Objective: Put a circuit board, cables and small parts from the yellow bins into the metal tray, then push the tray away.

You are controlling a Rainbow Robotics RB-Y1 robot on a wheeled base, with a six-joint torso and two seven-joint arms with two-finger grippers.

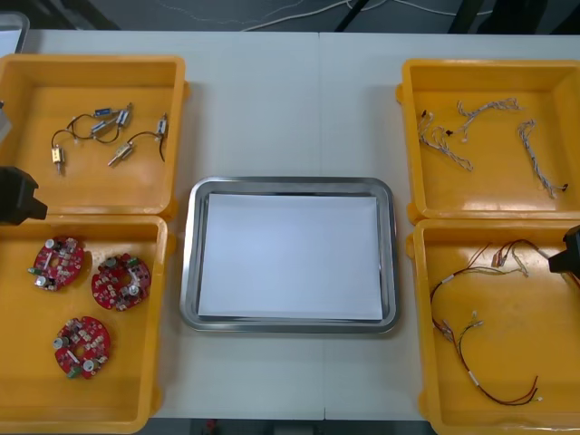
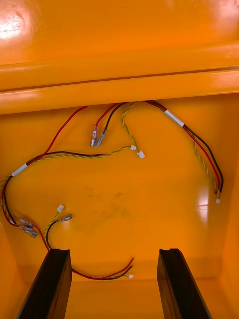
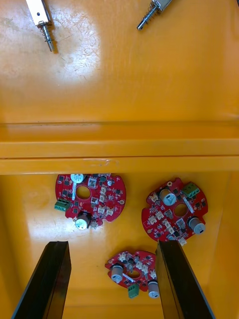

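Observation:
Three round red circuit boards [image 1: 59, 263] [image 1: 119, 281] [image 1: 82, 345] lie in the near left yellow bin [image 1: 23, 390]. My left gripper [image 1: 18, 195] hangs over that bin's far wall. In the left wrist view it is open [image 3: 112, 244] above the boards, and one circuit board [image 3: 133, 271] lies between the fingers, well below them. My right gripper [image 1: 566, 254] is over the near right yellow bin [image 1: 435, 381]. It stands open [image 2: 113, 251] above the red and yellow cables [image 2: 114, 149] [image 1: 480, 317]. The metal tray [image 1: 290, 184], white inside, sits in the middle.
Small metal parts [image 1: 109, 131] on black cables lie in the far left bin [image 1: 91, 63]; two of these parts [image 3: 42, 22] show beyond the bin wall. Twisted blue and white cables [image 1: 489, 131] lie in the far right bin [image 1: 489, 65].

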